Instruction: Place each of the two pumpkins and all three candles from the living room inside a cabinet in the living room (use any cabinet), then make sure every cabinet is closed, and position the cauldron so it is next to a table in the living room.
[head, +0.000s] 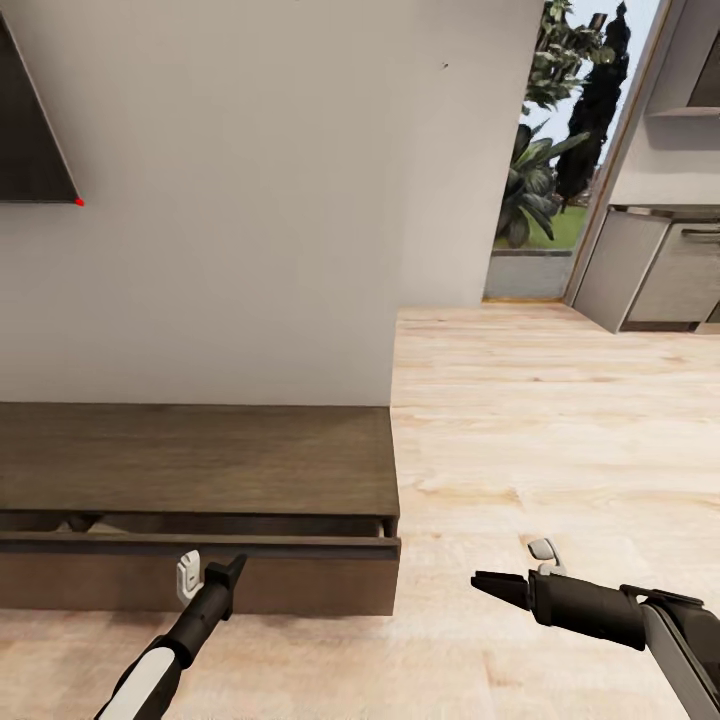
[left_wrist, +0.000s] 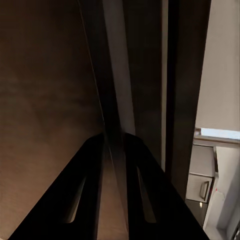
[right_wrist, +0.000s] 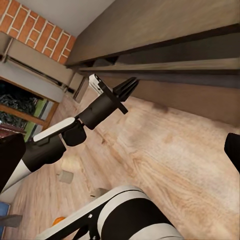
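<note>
Nearest the head camera, the left gripper (head: 228, 572) hangs low with its dark fingers drawn together to a narrow point and gripping the lip of the drawer front; in the left wrist view the two fingers (left_wrist: 75, 200) sit almost touching, pointed straight at the wood ahead. The right gripper (head: 490, 584) floats over bare floor (head: 540, 420) off to the side, aimed across toward the left one; its fingers are spread wide open and empty. Held between the left fingertips is the drawer (head: 200, 545) of the cabinet (head: 190, 460), pulled a little way out so that a dark slot shows behind its front edge. The drawer front runs long, crosswise to the left gripper's pointing direction, so a push to shut it would go straight forward along the fingers, and the left arm is clearly the nearer one for that. Beyond the cabinet rises a plain wall (head: 250, 200), and farther off to the right gripper's side stand grey kitchen units (head: 650, 270).
</note>
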